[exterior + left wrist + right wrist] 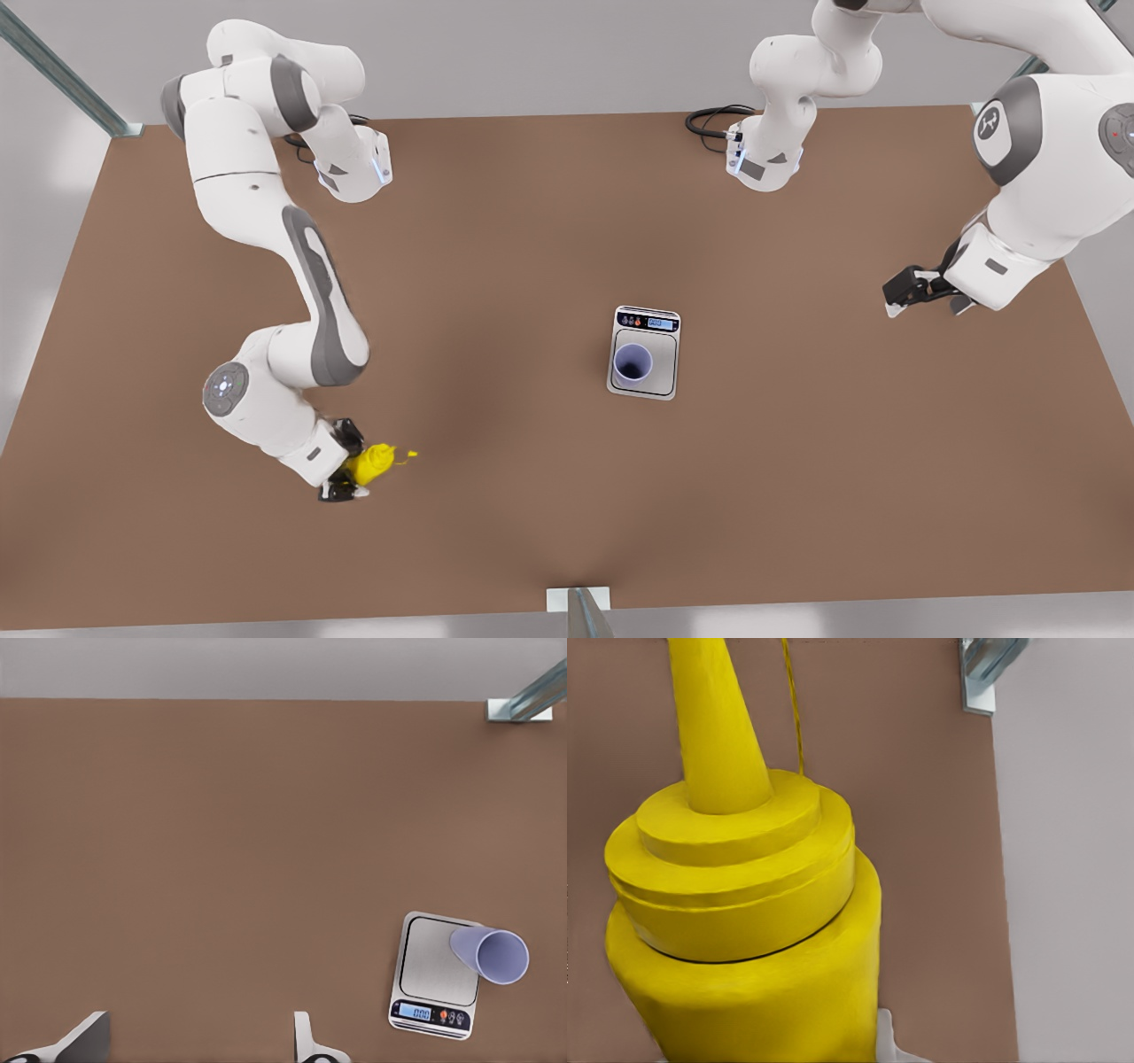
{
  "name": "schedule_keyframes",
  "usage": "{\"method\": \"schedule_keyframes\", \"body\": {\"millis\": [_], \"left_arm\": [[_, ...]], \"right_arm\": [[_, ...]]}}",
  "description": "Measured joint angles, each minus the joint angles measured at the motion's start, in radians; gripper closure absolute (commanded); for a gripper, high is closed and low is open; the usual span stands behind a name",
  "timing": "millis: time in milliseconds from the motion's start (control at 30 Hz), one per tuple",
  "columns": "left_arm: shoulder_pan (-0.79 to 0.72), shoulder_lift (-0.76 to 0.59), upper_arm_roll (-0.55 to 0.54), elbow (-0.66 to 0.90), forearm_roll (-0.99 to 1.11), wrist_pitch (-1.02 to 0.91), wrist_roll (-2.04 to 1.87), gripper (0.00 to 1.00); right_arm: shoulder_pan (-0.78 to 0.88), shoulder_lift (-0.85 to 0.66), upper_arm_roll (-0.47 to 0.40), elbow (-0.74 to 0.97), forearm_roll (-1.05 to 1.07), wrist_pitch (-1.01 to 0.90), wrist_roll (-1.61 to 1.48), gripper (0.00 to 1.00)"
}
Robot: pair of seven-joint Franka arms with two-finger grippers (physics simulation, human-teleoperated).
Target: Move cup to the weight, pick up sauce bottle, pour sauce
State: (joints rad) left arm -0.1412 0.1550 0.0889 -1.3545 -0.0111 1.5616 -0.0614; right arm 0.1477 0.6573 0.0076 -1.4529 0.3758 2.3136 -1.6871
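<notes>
At the front view's left, low over the table [532, 221]: my right pincer [347, 461] sits here, at the end of my bent right arm.
Right pincer grip: closed on the sauce bottle [372, 462]; my fingers clamp its body from both sides, one pad [890, 1041] showing pale against the yellow plastic.
Sauce bottle axis: lying roughly level, long axis running out from my pincer toward the front view's right.
Sauce bottle nozzle [713, 726]: points away from my palm, toward the weight's side of the table.
Left pincer [912, 297]: hangs at the front view's right, well apart from everything, holding nothing; fingers [306, 1041] spread wide.
Weight [644, 352]: flat on the table, between my two pincers, well away from each; display strip at its far end in the front view.
Cup [633, 363]: upright on the weight's silver plate, mouth up, dark inside, toward the plate's side facing my right pincer.
</notes>
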Motion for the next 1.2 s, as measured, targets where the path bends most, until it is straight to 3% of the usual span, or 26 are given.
{"method": "schedule_keyframes", "body": {"millis": [233, 467, 967, 1033, 1100, 1200], "left_arm": [[0.000, 0.002, 0.000, 0.000, 0.000, 0.001, 0.000, 0.00], [0.001, 0.005, 0.000, 0.000, 0.000, 0.002, 0.000, 0.00], [-0.001, 0.007, 0.003, 0.000, 0.001, 0.002, -0.002, 0.00], [0.000, 0.006, 0.003, 0.000, 0.001, 0.002, -0.002, 0.00], [0.000, 0.006, 0.003, 0.000, 0.001, 0.002, -0.002, 0.00], [0.000, 0.006, 0.003, 0.000, 0.002, 0.003, -0.002, 0.00]], "right_arm": [[-0.081, 0.010, -0.002, -0.074, 0.397, -0.341, -0.303, 0.49], [-0.128, 0.072, 0.009, -0.116, 0.606, -0.422, -0.633, 0.49], [-0.122, 0.168, 0.011, -0.136, 0.658, -0.438, -0.624, 0.48], [-0.122, 0.170, 0.011, -0.135, 0.658, -0.438, -0.624, 0.41], [-0.122, 0.170, 0.011, -0.135, 0.659, -0.439, -0.623, 0.19], [-0.122, 0.170, 0.011, -0.136, 0.660, -0.440, -0.623, 0.15]]}}
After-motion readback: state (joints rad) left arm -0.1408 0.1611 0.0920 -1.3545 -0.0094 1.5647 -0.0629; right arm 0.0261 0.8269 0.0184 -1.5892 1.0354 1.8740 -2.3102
